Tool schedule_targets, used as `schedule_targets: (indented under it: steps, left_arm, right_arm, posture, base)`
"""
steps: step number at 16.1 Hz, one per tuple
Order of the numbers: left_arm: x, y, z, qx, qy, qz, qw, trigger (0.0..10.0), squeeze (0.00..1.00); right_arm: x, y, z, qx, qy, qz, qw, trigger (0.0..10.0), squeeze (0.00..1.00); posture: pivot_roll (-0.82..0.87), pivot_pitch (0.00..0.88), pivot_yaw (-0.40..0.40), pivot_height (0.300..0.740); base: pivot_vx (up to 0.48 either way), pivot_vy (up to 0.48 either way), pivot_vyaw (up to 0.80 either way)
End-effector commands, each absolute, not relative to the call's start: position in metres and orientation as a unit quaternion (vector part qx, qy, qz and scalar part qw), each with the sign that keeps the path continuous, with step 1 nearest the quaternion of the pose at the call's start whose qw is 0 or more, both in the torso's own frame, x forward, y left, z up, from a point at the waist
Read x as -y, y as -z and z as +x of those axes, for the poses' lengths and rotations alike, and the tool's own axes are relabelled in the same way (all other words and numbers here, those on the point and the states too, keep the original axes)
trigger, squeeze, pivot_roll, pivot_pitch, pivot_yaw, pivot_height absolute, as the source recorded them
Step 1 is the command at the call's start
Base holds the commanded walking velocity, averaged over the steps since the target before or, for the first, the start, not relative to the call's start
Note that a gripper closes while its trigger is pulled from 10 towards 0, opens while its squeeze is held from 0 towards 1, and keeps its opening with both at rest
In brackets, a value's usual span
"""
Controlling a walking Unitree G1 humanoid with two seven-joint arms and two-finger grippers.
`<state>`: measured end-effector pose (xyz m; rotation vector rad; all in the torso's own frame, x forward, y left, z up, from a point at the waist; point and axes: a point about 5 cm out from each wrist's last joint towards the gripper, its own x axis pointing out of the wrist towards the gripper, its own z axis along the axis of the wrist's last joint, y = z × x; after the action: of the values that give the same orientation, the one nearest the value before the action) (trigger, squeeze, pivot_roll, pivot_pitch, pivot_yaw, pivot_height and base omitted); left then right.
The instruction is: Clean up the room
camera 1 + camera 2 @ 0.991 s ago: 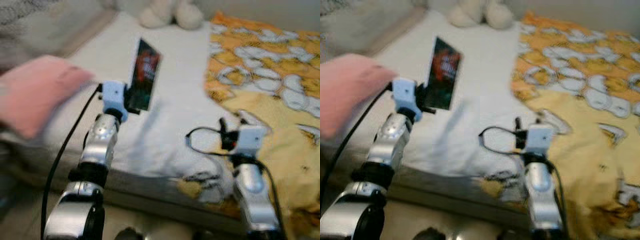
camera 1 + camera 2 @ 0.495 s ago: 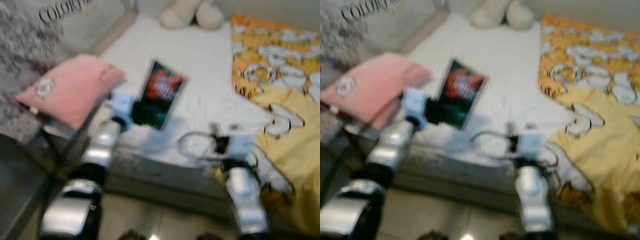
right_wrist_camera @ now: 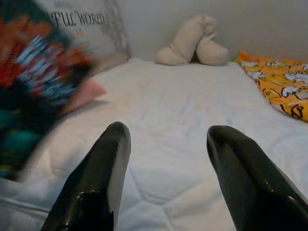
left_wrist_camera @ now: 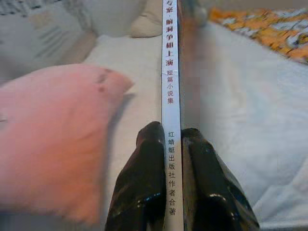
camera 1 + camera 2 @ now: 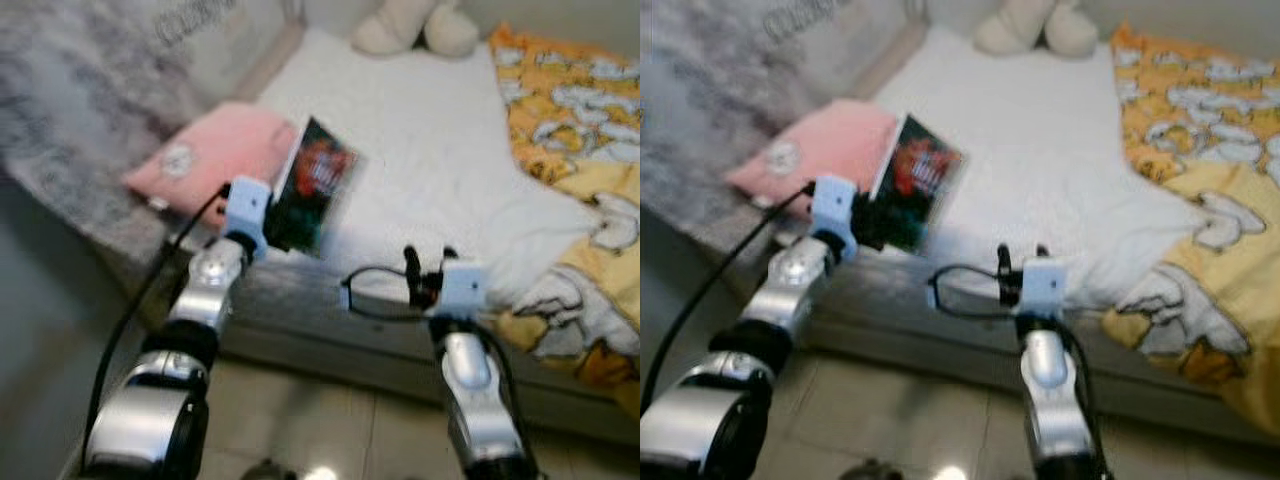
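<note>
Head views: the left gripper [image 5: 272,212] clamps a paperback book [image 5: 312,186] upright above the bed's [image 5: 420,150] near edge, beside a pink pillow [image 5: 215,155]; the right gripper [image 5: 1019,262] hangs empty, fingers apart.

Left wrist view: both fingers [image 4: 144,192] pinch only the spine's lower end, so the tall book may pivot or slip if the arm swings.

Right wrist view: the spread fingers [image 3: 103,168] face white sheet and a plush toy [image 3: 192,41].

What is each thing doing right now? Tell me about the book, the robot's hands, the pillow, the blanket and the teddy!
Book: closed, held upright above the bed's edge.
Left gripper: shut on the book's spine.
Right gripper: open, holding nothing.
Pink pillow: lying on the bed.
Yellow blanket: rumpled, spread over the bed's right side.
Plush toy: resting at the bed's far end.
</note>
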<state>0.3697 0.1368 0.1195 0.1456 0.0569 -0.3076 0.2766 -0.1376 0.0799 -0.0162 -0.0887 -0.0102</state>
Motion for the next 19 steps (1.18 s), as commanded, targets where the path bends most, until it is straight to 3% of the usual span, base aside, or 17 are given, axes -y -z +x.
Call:
schedule_targets:
  steps: [1,11,19]
  left_arm:
    - [-0.131,-0.135,0.375,0.002,0.156,0.073,0.985,10.0,0.0]
    - [-0.135,-0.13,0.375,0.002,0.137,0.067,0.988,10.0,0.0]
    - [-0.128,-0.136,0.379,0.005,0.165,0.082,0.983,10.0,0.0]
  right_arm:
    - [0.145,-0.078,0.277,0.043,0.02,-0.009,0.999,10.0,0.0]
    - [0.151,-0.071,0.272,0.028,0.014,-0.022,0.999,10.0,0.0]
    - [0.147,-0.063,0.261,0.015,0.012,-0.017,1.0,10.0,0.0]
  posture:
    - [0.01,0.0,0.068,0.736]
    - [0.01,0.0,0.019,0.736]
    - [0.01,0.0,0.029,0.736]
  base:
    - [0.48,0.0,0.0]
    - [0.48,0.0,0.0]
    - [0.48,0.0,0.0]
